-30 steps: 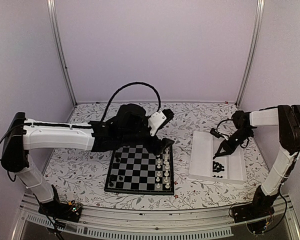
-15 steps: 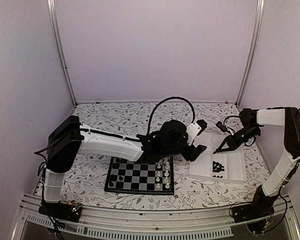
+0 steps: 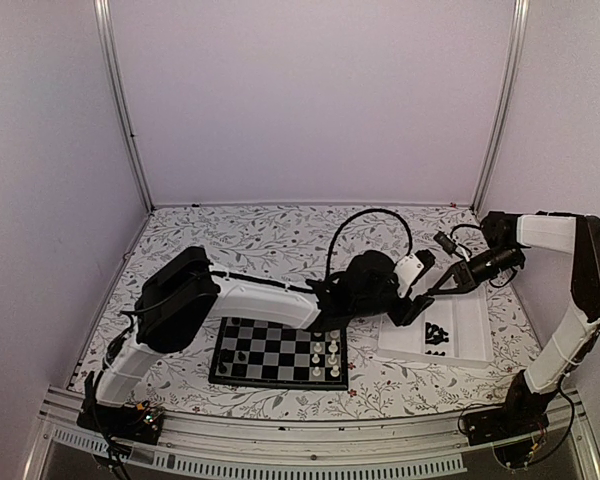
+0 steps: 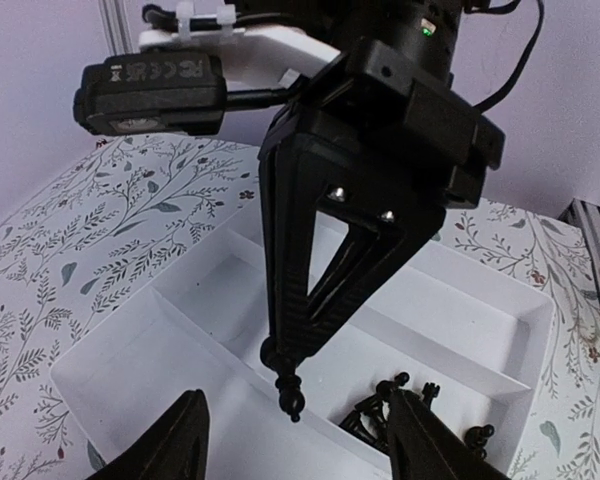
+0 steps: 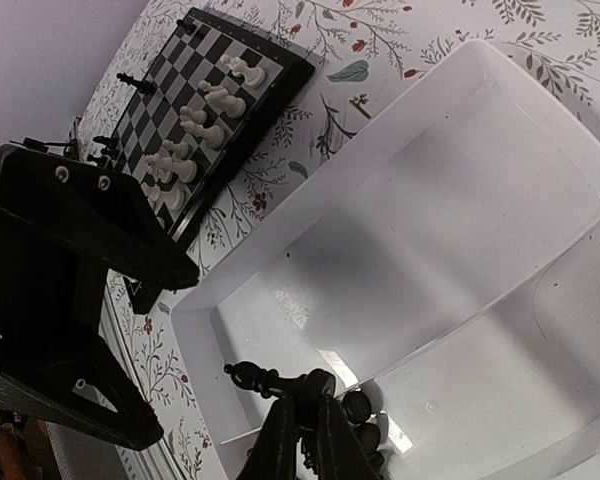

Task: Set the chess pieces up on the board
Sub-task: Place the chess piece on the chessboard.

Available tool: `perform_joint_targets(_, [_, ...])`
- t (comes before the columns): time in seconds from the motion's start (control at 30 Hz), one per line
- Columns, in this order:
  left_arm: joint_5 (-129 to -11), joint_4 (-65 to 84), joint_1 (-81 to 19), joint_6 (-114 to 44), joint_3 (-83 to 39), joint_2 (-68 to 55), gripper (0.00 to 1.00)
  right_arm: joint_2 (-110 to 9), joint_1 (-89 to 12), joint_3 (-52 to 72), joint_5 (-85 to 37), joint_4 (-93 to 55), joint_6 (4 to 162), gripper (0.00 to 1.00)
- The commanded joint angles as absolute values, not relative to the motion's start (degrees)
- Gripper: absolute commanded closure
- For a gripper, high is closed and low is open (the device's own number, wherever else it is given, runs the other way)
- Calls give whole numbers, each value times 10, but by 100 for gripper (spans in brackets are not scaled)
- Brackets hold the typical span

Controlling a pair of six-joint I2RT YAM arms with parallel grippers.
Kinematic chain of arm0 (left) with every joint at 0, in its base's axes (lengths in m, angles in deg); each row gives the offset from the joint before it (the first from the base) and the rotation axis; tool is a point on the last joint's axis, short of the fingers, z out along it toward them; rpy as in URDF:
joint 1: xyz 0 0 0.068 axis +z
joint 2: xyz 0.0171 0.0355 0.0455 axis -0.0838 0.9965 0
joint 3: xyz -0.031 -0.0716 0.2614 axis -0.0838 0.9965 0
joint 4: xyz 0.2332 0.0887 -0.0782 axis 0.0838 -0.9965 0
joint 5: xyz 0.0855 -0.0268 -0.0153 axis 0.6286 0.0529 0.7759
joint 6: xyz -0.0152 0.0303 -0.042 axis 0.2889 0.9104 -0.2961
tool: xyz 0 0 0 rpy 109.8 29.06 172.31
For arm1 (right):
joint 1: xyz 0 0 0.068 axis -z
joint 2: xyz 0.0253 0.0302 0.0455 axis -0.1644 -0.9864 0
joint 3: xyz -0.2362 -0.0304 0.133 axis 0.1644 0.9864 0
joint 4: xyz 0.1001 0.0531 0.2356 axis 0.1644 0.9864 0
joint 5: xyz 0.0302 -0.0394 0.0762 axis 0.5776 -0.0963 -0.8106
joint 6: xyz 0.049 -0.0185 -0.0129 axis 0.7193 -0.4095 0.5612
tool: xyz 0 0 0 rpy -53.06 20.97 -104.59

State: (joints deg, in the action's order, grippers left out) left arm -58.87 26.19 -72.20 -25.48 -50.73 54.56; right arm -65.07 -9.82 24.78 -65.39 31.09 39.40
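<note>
The board [image 3: 221,372] lies near the front with a few black chess pieces [image 3: 238,353] on its left side and white pieces [image 3: 326,352] on its right. A heap of black chess pieces [image 3: 437,335] lies in the white tray [image 3: 405,290]. My right gripper [image 3: 444,287] hovers over the tray, shut on one black chess piece [image 5: 255,378] that sticks out sideways from its tips [image 5: 302,425]. My left gripper [image 4: 302,440] stands open just in front of that held piece [image 4: 292,392], over the tray's left compartment [image 4: 160,340], with nothing between its fingers.
The tray [image 5: 280,240] has dividing walls; its loose black pieces [image 4: 380,415] sit in one compartment. The board's border [image 5: 285,85] lies close to the tray's left wall. The left arm [image 3: 270,298] stretches across above the board's back edge. The floral tablecloth [image 3: 280,235] covers the table.
My left arm has swung right from over the board to the tray, its jaws narrowing somewhat. My right gripper has risen from the tray with the black piece.
</note>
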Motion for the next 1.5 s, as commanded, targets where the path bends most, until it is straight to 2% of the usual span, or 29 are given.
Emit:
perform_joint_targets(0.0, [-615, 266, -720, -251, -560, 575, 38, -644, -99, 230, -690, 331, 391, 92])
perform_joint_targets(0.47, [-616, 242, -712, -264, -584, 602, 53, -645, -99, 233, -699, 335, 385, 92])
perform_joint_targets(0.83, [-603, 225, -706, -276, -595, 613, 56, -645, -99, 233, -707, 338, 383, 92])
perform_joint_targets(1.1, [-609, 224, -701, -289, -597, 616, 63, -647, -99, 234, -708, 338, 382, 91])
perform_joint_targets(1.47, [-606, 233, -698, -295, -605, 614, 63, -645, -99, 239, -705, 338, 381, 91])
